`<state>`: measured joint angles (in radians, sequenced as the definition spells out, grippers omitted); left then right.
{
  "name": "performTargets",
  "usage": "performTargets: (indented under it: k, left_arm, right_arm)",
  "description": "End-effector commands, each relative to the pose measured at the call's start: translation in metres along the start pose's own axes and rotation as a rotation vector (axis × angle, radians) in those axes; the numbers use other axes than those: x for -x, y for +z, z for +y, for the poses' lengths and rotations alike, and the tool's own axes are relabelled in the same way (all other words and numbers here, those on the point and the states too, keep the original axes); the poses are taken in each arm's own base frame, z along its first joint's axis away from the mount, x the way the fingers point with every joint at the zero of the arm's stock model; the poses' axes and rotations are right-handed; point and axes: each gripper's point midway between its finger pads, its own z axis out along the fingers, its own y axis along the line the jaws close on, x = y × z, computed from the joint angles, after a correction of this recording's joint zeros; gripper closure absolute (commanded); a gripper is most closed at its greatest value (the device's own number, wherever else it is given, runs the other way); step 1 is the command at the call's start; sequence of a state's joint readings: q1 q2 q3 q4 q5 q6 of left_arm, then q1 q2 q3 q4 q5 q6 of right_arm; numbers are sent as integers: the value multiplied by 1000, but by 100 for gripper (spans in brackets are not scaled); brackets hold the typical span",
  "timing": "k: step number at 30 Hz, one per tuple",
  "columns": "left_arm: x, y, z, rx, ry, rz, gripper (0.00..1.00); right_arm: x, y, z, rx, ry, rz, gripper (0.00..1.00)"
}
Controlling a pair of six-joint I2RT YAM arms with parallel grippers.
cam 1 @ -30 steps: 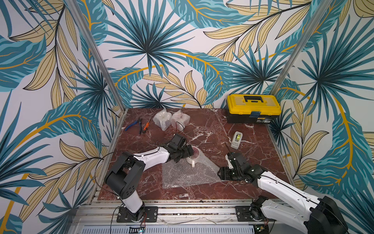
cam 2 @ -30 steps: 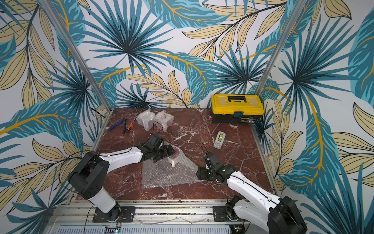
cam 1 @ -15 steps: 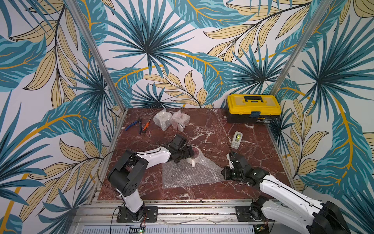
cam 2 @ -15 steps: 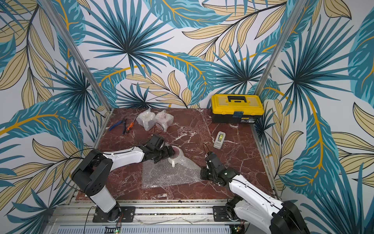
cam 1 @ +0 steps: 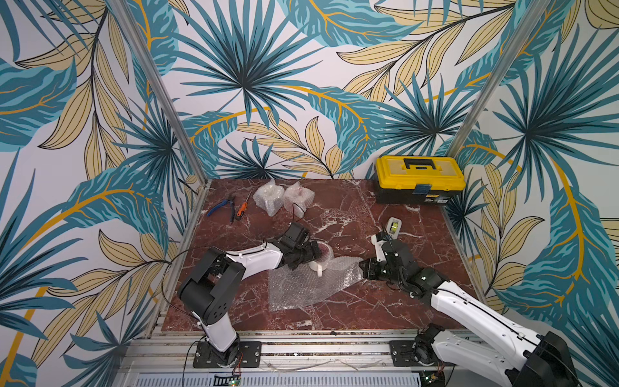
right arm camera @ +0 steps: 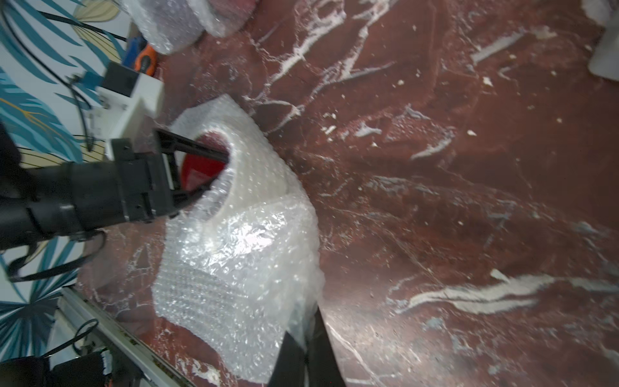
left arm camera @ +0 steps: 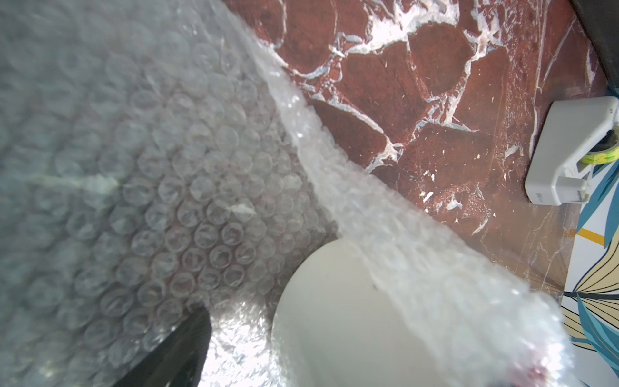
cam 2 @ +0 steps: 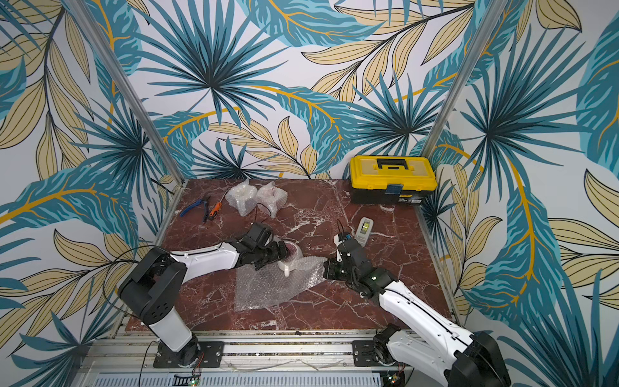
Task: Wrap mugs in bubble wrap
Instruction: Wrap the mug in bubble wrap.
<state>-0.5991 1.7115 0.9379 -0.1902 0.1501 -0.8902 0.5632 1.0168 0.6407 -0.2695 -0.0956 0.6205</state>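
Note:
A white mug (cam 1: 317, 267) with a red inside lies on its side on a sheet of bubble wrap (cam 1: 301, 286) in both top views, handle toward the front. My left gripper (cam 1: 314, 255) is open, its fingers spread at the mug's mouth (right arm camera: 201, 167). One dark finger (left arm camera: 181, 348) shows beside the mug's white wall (left arm camera: 335, 318). My right gripper (right arm camera: 305, 330) is shut on the wrap's right edge (right arm camera: 298, 301) and holds it raised against the mug. Part of the wrap (right arm camera: 254, 174) drapes over the mug's body.
Two bubble-wrapped bundles (cam 1: 269, 198) (cam 1: 298, 197) stand at the back left. Blue pliers (cam 1: 220, 209) and an orange screwdriver (cam 1: 242, 209) lie beside them. A yellow toolbox (cam 1: 419, 179) sits at the back right, with a grey tape dispenser (cam 1: 392, 228) just behind my right arm.
My right gripper has shut on the wrap's right edge and lifted it toward the mug. The left arm has stayed at the mug's mouth.

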Motion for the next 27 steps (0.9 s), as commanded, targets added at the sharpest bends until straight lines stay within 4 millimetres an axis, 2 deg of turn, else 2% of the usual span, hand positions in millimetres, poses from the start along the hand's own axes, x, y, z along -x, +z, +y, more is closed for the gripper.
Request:
performTargets:
  k: [1, 7, 10, 16, 22, 27]
  left_arm:
    - [-18, 9, 19, 56, -8, 51, 7]
    - [-17, 8, 16, 48, -2, 48, 7]
    - [-16, 5, 14, 40, 2, 41, 7]
    - [-2, -19, -2, -8, 29, -28, 11]
    - [6, -42, -15, -57, 57, -81, 17]
    - [6, -58, -5, -50, 38, -134, 25]
  right_arm:
    - [23, 3, 39, 160, -26, -57, 100]
    - [46, 23, 89, 347, -30, -34, 100]
    - [51, 36, 105, 399, -15, 4, 100]
    - [41, 72, 100, 332, 11, 104, 100]
    - [29, 97, 98, 321, 34, 178, 100]
    - [22, 114, 93, 276, 46, 238, 100]
